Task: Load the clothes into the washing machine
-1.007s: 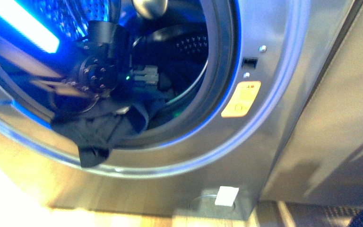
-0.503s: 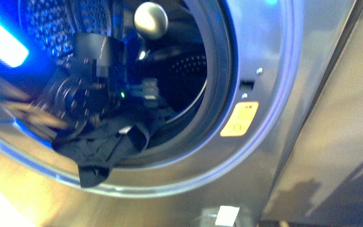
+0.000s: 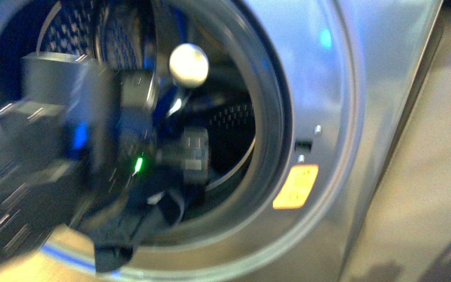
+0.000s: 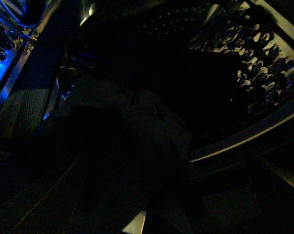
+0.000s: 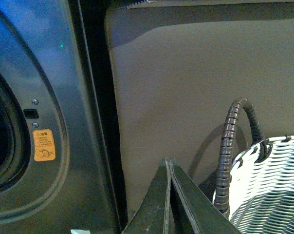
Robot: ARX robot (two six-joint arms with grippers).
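The silver-grey washing machine fills the front view, its round porthole open onto the perforated drum. My left arm, blurred by motion, reaches into the porthole. My left gripper is open at the clothes, a dark navy garment that hangs down over the lower gasket. The left wrist view is dark. In the right wrist view my right gripper is shut with nothing in it, beside the washing machine and outside the porthole.
A yellow warning sticker sits right of the porthole. A shiny round knob shows in the porthole's upper part. A brown panel stands right of the machine, with a white woven basket and a ribbed hose close to my right gripper.
The machine has slid down in the front view. My left arm looks larger and blurred, with the clothes over the lower gasket as before.
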